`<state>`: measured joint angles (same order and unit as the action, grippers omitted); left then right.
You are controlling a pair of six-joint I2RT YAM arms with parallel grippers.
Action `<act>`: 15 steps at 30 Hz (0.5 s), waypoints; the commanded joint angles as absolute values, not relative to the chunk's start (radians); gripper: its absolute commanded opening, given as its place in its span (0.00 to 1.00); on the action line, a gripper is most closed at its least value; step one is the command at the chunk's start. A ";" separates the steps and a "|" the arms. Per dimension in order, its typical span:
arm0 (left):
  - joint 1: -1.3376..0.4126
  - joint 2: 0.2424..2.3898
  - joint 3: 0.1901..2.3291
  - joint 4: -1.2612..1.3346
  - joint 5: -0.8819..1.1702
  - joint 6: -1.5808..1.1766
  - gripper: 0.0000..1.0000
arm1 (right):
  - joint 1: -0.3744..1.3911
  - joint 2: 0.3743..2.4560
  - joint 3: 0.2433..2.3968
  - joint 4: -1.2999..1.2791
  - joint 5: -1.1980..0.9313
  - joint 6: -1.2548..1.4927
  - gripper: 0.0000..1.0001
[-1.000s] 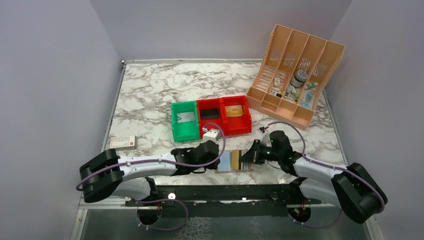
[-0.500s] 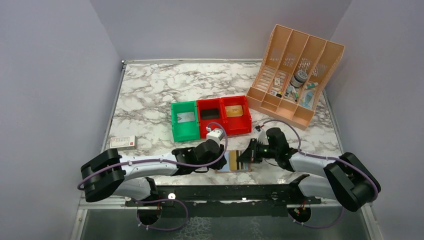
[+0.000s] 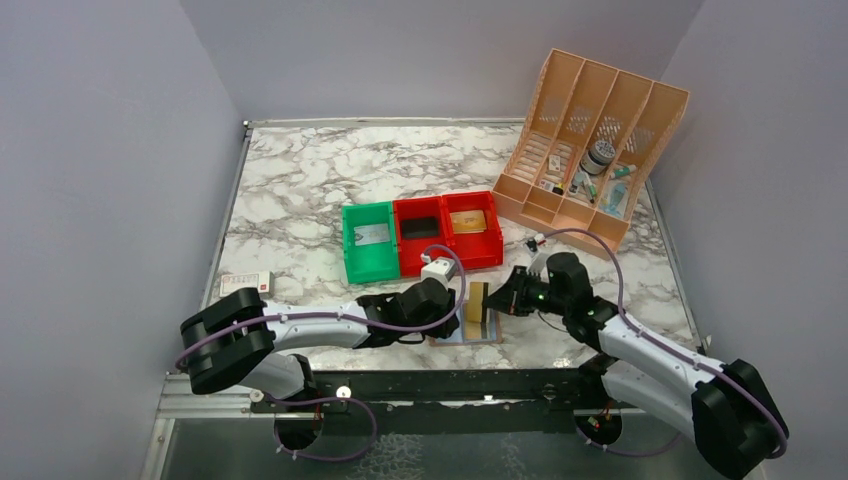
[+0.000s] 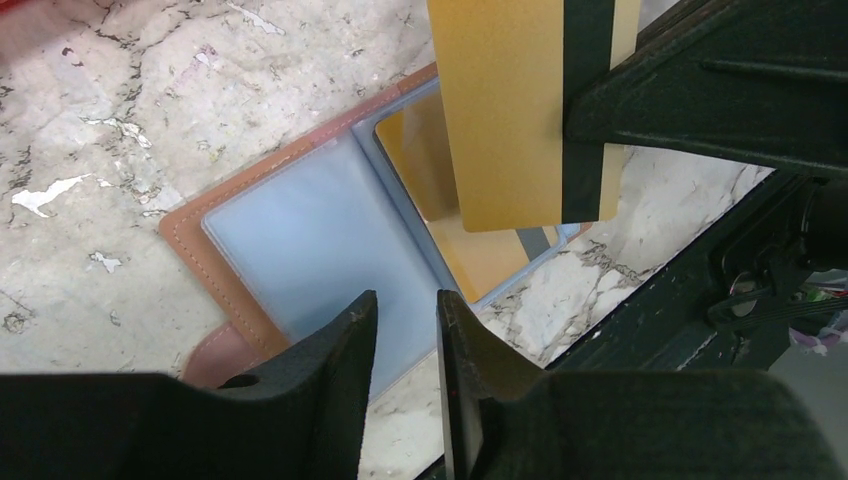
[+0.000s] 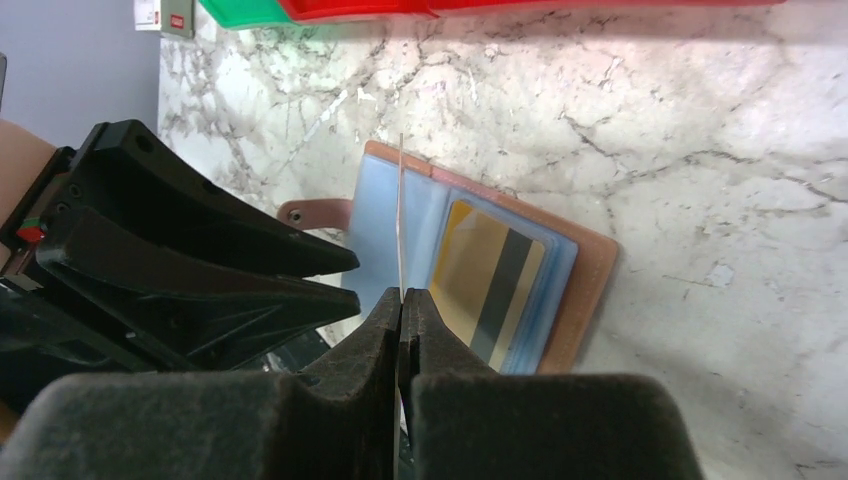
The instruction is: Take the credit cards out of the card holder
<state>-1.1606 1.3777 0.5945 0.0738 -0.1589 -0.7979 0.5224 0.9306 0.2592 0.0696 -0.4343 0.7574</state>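
The brownish-pink card holder [image 4: 195,214] lies open near the table's front edge, also in the top view [image 3: 487,338] and the right wrist view [image 5: 592,262]. My right gripper [image 5: 402,296] is shut on a yellow-gold credit card with a black stripe [image 4: 515,110], holding it upright above the holder [image 3: 478,301]. A second gold card with a dark stripe [image 5: 488,283] sits inside the right pocket. My left gripper [image 4: 405,305] hovers over the holder's left panel, its jaws slightly parted with nothing between them.
A green bin [image 3: 368,241] and two red bins [image 3: 447,230] stand just behind the holder. The peach slotted organizer [image 3: 590,150] is at the back right. A small white box [image 3: 246,283] lies at the left. A black rail [image 3: 450,385] runs along the front edge.
My right gripper has pulled the gold card out of the holder and raised it upright. The left gripper's jaws have parted a little and the arm has shifted right.
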 commanded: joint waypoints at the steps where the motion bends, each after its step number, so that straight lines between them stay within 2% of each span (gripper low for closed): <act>1: -1.161 1.359 0.590 0.086 -0.192 -0.793 0.33 | 0.523 0.889 0.303 0.025 -0.346 0.693 0.01; 7: -1.151 1.303 0.597 0.025 -0.230 -0.757 0.38 | 0.523 0.806 0.317 0.031 -0.252 0.634 0.01; 12: -1.117 1.217 0.598 -0.039 -0.257 -0.727 0.52 | 0.523 0.773 0.353 0.046 -0.148 0.559 0.01; 15: -1.090 1.143 0.599 -0.095 -0.277 -0.713 0.64 | 0.523 0.784 0.383 0.061 -0.077 0.505 0.01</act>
